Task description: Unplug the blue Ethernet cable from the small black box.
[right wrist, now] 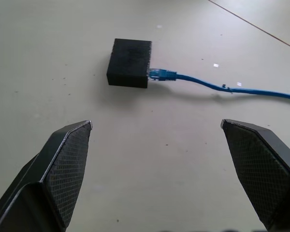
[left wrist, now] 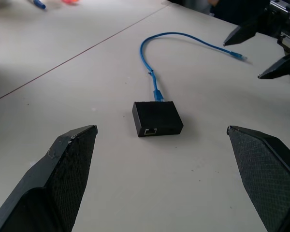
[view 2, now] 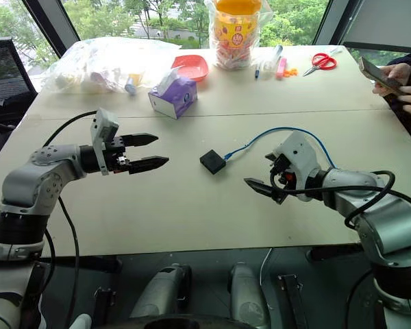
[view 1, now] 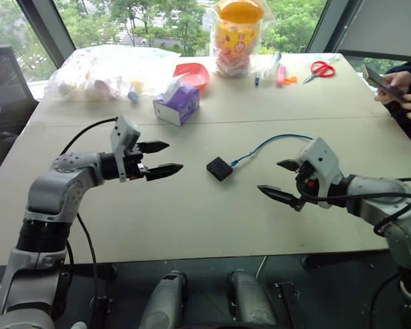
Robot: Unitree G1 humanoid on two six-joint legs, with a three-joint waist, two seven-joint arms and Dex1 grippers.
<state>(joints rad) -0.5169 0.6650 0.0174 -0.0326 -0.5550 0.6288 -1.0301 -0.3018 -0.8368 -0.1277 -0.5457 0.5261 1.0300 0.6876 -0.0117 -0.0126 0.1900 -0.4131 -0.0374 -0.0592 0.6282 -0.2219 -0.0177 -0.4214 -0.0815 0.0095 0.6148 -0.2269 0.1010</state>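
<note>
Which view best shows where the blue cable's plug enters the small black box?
The right wrist view: the blue cable meets the side of the small black box in plain sight. The left wrist view shows the box's opposite face, the plug behind its top edge. Both eye views show the joint small.

Head pair looking forward and down over the bench (view 1: 192, 226); wrist pair close, facing the small black box (left wrist: 156, 118) from opposite sides.

Office or lab meeting room. Evidence: large beige table (view 1: 192, 219), wall of windows (view 1: 157, 20) facing trees, black mesh office chair (view 2: 7, 75), stationery on table: red scissors (view 1: 321, 68), pens (view 1: 267, 68), purple tissue box (view 1: 178, 104).
</note>
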